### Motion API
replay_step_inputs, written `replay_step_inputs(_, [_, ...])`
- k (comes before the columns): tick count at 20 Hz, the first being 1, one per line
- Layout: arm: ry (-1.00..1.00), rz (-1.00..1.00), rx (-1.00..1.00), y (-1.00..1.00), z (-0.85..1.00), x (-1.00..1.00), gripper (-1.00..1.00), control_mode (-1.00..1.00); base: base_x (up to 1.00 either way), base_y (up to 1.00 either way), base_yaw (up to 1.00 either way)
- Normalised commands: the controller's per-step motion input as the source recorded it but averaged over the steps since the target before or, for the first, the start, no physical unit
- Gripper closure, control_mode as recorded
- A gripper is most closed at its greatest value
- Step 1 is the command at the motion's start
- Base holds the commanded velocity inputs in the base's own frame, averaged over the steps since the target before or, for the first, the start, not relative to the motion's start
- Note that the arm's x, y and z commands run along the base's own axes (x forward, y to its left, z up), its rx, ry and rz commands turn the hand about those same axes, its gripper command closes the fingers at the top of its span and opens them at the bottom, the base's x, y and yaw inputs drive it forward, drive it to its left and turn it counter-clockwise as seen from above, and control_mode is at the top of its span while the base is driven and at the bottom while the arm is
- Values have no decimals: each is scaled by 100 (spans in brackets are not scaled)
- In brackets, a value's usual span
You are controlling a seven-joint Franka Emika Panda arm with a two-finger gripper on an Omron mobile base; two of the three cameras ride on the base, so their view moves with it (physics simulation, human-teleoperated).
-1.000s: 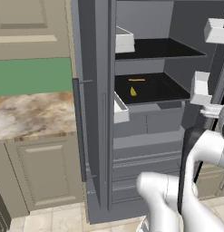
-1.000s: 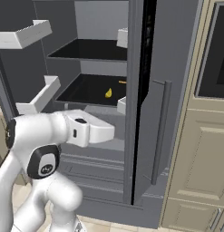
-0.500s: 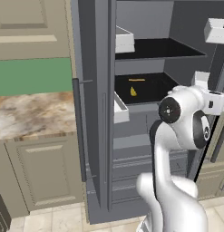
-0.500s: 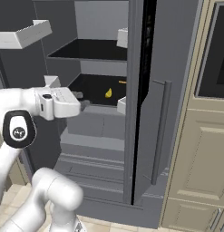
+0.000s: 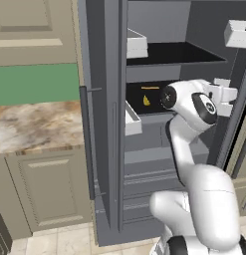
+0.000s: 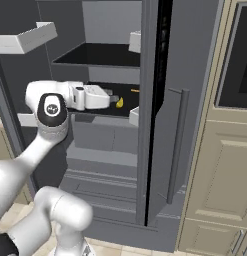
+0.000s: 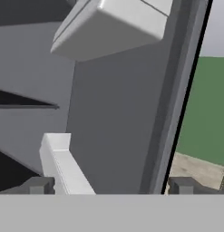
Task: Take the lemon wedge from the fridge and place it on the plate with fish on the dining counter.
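The fridge (image 5: 109,149) stands with both doors open. The lemon wedge (image 5: 146,101) lies on the lower black shelf, small and yellow, also seen as the lemon wedge (image 6: 120,102). My gripper (image 6: 108,95) hangs at shelf height out in front of the wedge and apart from it. In the hand view the gripper (image 7: 110,186) is open, with nothing between its fingertips (image 7: 38,185). That view faces a grey door panel with white bins (image 7: 63,167), not the wedge. The plate with fish and the dining counter are out of view.
An orange stick (image 5: 150,87) lies behind the wedge on the same shelf. White door bins (image 5: 133,119) jut in from both doors at shelf level. A stone-topped cabinet (image 5: 35,124) with a green wall above stands left of the fridge, and tall beige cabinets (image 6: 220,165) stand right.
The arm has swung up from below the shelf, and the hand now reaches at shelf height toward the right fridge door. The jaws stayed open.
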Motion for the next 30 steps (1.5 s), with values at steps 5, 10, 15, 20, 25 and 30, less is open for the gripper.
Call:
replay_step_inputs(5, [16,-22,0,-88,-18,30,-100,-100,0,0,0])
replay_step_inputs(10, [14,-32,1,-100,-4,-16,-100,-100,0,0,0])
replay_step_inputs(15, [2,-27,10,-100,0,-88,-100,-100,0,0,0])
replay_step_inputs(20, [0,-12,17,-79,5,-100,-100,-100,0,0,0])
replay_step_inputs(25, [0,17,5,100,0,-47,-100,-100,0,0,0])
replay_step_inputs(30, [7,35,18,100,0,-6,-100,-100,0,0,0])
